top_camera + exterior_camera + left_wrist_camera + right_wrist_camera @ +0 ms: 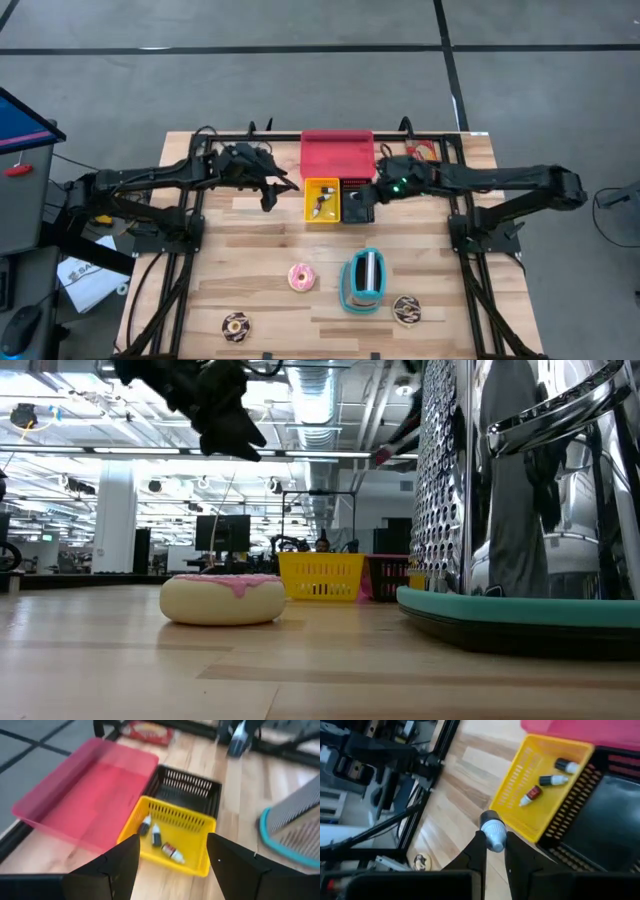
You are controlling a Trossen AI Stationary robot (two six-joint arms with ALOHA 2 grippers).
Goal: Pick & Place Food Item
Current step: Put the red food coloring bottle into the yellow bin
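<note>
Small bottle (494, 831) pinched by its cap in the right gripper (493, 851), frame centre beside the yellow basket (540, 787), could slip and drop; left gripper (172, 865) spread, empty.

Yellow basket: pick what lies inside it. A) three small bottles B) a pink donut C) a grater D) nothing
A: the left wrist view shows three small bottles lying on the floor of the yellow basket, and no donut or grater in it.

Beside the yellow basket (321, 201) sit a black basket (357, 199) and a red bin (337, 152); nearer, a pink-iced doughnut (301, 277), a teal-rimmed grater (363, 281) and two brown-patterned doughnuts (236, 325).
</note>
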